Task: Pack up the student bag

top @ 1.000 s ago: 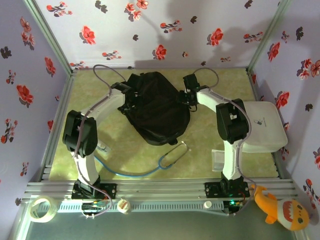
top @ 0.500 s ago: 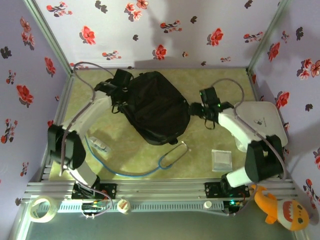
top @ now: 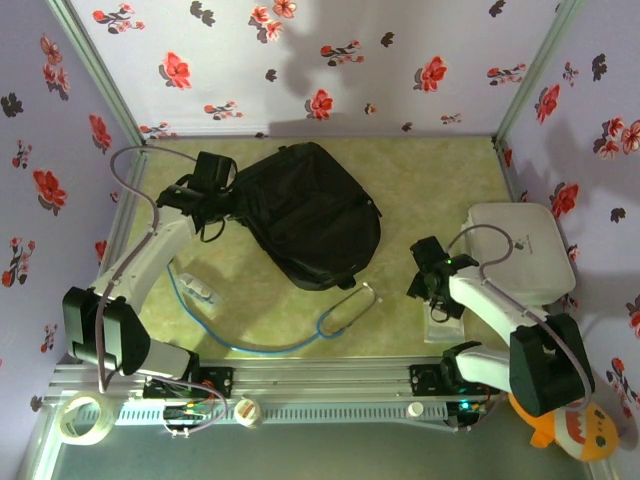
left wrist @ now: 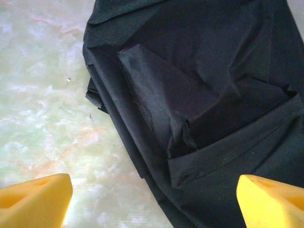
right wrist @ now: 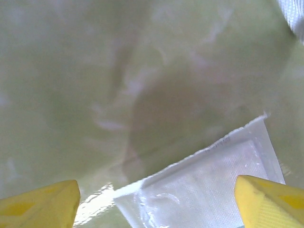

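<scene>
Spanning the enclosure, the green marbled surface (top: 430, 180) carries the student bag (top: 310, 215), which lies flat at its middle toward the back. A white lidded box sits at the right edge. A blue-tubed stethoscope (top: 368, 290) lies just in front of the bag. The left claw (left wrist: 152, 199) gapes wide over the bag's edge, gripping nothing. The right claw (right wrist: 156, 199) hangs wide above a clear packet (right wrist: 209, 185).

Robot test booth: floral-papered walls (top: 300, 60), aluminium frame rails (top: 330, 378), marbled green tabletop (top: 440, 180).
</scene>
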Available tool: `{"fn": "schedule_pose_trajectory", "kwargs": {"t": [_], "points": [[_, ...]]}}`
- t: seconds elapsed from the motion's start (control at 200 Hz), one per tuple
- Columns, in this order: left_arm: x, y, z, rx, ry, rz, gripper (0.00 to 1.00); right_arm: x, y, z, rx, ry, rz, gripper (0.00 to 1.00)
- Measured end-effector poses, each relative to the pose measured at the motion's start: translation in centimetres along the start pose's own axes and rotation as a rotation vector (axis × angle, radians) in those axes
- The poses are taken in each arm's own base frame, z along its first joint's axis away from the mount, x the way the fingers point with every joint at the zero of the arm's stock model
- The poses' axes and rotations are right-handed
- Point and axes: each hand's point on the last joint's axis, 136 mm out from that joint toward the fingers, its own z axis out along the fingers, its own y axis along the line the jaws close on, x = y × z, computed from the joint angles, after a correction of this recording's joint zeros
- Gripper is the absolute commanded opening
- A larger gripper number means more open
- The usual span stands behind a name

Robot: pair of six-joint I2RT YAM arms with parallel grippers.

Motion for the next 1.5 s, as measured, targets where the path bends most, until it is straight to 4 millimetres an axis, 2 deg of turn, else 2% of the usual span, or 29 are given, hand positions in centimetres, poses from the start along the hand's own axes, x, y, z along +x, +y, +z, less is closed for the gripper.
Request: {"fn": "schedule_pose_trajectory", "kwargs": {"t": [0.095, 0.215, 0.355, 0.465, 0.675, 0.725, 0.805, 0.88, 0.985, 1.205, 1.295, 1.36, 1.495], "points": [[-0.2, -0.3, -0.1, 0.017, -0.008, 0.000, 0.92, 0.6, 0.0, 0.4, -0.007, 0.021, 0.016, 0.85], [0.2, -0.1, -0.2, 0.022, -0.007, -0.003, 0.92, 0.5, 1.0, 0.3, -0.052, 0.023, 0.033, 0.85], [1.9, 1.6, 0.1, -0.006, 0.020, -0.023, 0.92, 0.3, 1.7, 0.4, -0.083, 0.024, 0.046, 0.85], [4.4, 5.3, 0.5, -0.090, 0.055, -0.095, 0.91, 0.2, 1.8, 0.4, -0.089, 0.020, 0.051, 0.86], [11.8, 15.2, 0.6, -0.328, 0.147, -0.370, 0.85, -0.2, 2.3, 0.0, -0.106, 0.011, 0.047, 0.87], [13.5, 16.9, 0.7, -0.371, 0.169, -0.433, 0.82, -0.5, 2.7, -0.2, -0.120, 0.005, 0.046, 0.87], [15.7, 18.6, 0.9, -0.416, 0.204, -0.508, 0.76, -1.0, 3.4, -0.5, -0.137, 0.001, 0.041, 0.87], [16.6, 19.1, 1.0, -0.433, 0.219, -0.544, 0.70, -1.4, 4.0, -0.7, -0.147, 0.001, 0.032, 0.87], [16.3, 19.1, 1.7, -0.428, 0.211, -0.564, 0.63, -1.7, 4.5, -0.6, -0.154, 0.002, 0.028, 0.87], [16.0, 19.3, 2.8, -0.426, 0.208, -0.572, 0.62, -1.5, 5.0, -0.6, -0.167, 0.005, 0.016, 0.87], [16.1, 19.2, 3.3, -0.421, 0.221, -0.572, 0.53, -1.5, 5.2, -0.6, -0.170, 0.004, 0.011, 0.87], [16.3, 19.1, 3.8, -0.411, 0.236, -0.578, 0.53, -1.5, 5.3, -0.5, -0.172, 0.007, 0.011, 0.87], [16.5, 19.1, 4.2, -0.409, 0.248, -0.583, 0.61, -1.3, 5.6, -0.4, -0.175, 0.012, 0.002, 0.86]]}}
